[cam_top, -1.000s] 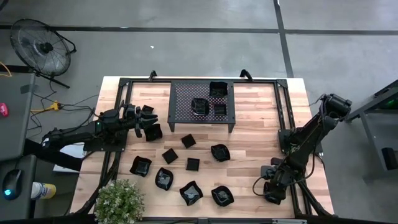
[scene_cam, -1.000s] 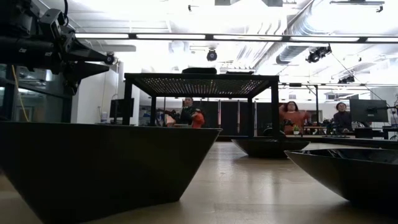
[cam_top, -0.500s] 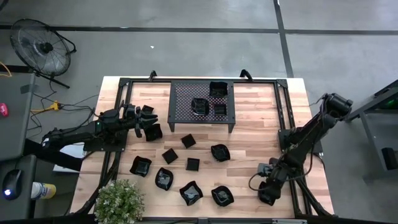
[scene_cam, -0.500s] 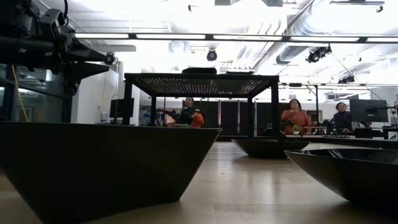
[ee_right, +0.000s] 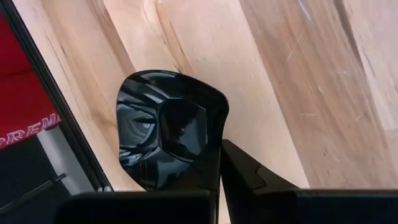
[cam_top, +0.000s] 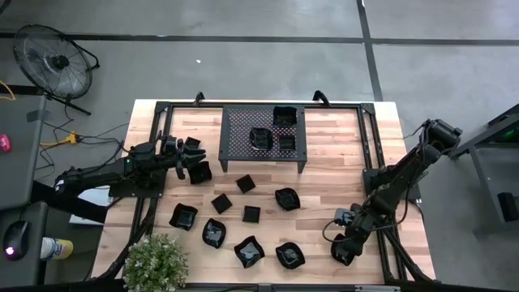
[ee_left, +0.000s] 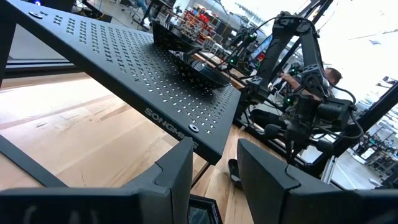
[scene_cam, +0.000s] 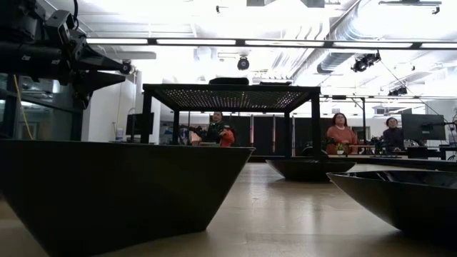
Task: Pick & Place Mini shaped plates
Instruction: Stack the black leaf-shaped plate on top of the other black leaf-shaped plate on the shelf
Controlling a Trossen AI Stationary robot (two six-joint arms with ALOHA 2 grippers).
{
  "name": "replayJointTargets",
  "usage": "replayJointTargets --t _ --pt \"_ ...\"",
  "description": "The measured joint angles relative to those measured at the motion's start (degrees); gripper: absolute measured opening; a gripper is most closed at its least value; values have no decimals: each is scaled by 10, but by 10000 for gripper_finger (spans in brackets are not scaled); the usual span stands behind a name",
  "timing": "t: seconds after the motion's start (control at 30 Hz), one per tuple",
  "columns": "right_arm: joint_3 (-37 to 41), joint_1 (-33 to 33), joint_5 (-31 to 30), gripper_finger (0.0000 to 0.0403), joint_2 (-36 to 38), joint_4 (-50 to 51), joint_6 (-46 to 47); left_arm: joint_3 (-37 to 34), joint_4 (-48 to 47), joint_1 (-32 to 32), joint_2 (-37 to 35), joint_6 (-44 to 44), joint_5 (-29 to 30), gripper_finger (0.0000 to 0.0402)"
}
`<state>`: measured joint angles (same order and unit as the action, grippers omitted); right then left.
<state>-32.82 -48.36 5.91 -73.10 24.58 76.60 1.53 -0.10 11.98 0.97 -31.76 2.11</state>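
High: right hand (cam_top: 344, 251) low at desk's (cam_top: 332, 162) front right, wavy plate (cam_top: 289, 255) just left; left hand (cam_top: 191, 157) far. Right wrist: pinched shut on wavy plate's (ee_right: 169, 124) rim. Left wrist: part-open, empty, facing rack (ee_left: 143, 81).

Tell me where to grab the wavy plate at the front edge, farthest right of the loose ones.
Pinch its thin rim from above, on its right side: the wavy plate seems to sit open side up, and that side has bare table.
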Motion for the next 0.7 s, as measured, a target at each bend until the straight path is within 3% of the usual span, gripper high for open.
replayJointTargets --t 0.7 --pt "0 0 -11 0 0 2 1 0 0 0 0 0 0 124"
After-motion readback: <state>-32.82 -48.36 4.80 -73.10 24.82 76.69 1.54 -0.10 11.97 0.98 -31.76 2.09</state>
